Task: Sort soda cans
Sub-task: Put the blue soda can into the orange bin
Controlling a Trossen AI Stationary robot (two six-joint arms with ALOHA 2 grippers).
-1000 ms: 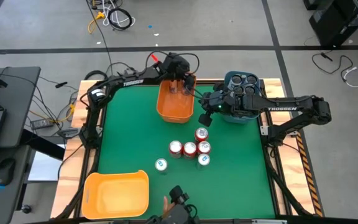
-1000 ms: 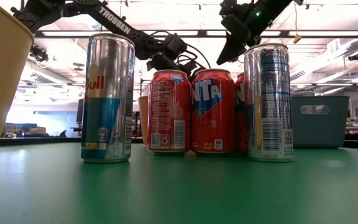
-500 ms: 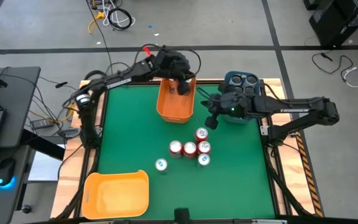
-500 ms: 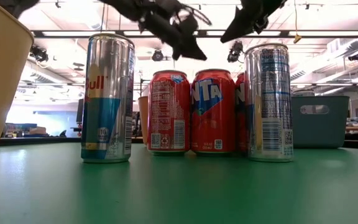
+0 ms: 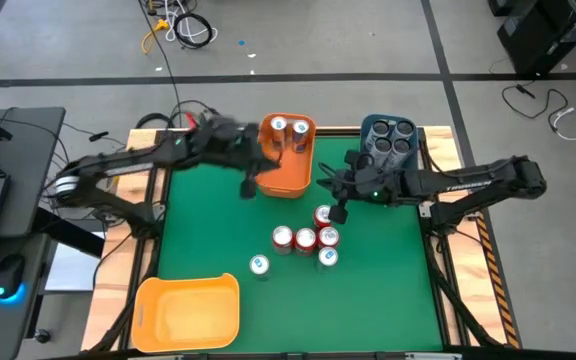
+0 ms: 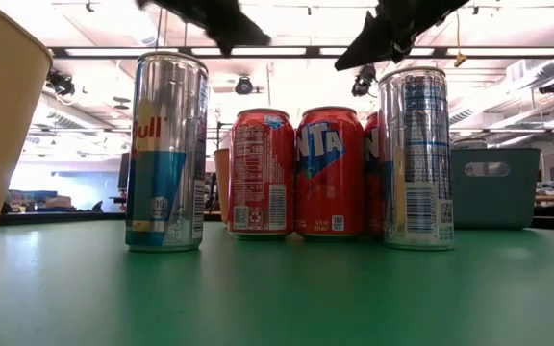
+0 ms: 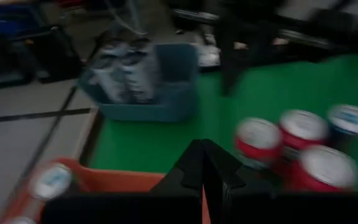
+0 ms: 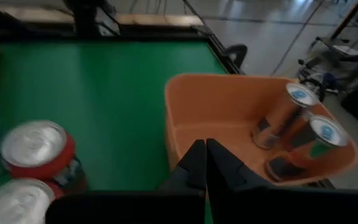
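Observation:
Several soda cans stand upright in a cluster mid-table: red ones [image 5: 305,240] and two silver-and-blue ones [image 5: 259,265]. Two more cans [image 8: 297,102] lean inside the orange bin [image 5: 268,175] at the far side. Several dark cans [image 5: 388,138] stand in the blue bin [image 5: 368,188]. My left gripper [image 5: 251,184] hangs shut and empty just left of the orange bin. Also shut and empty, my right gripper [image 5: 336,204] hovers above the farthest red can [image 5: 324,216], between the two bins.
A yellow bin [image 5: 188,312] sits at the near left corner of the green mat. Bare mat lies between it and the orange bin, and along the right side. Wooden rails and the arm bases edge the table.
My left gripper has risen out of the orange bin and swung toward the table's left and near side, leaving two cans in the bin. My right gripper has crept a little toward the near edge, closer to the red cans.

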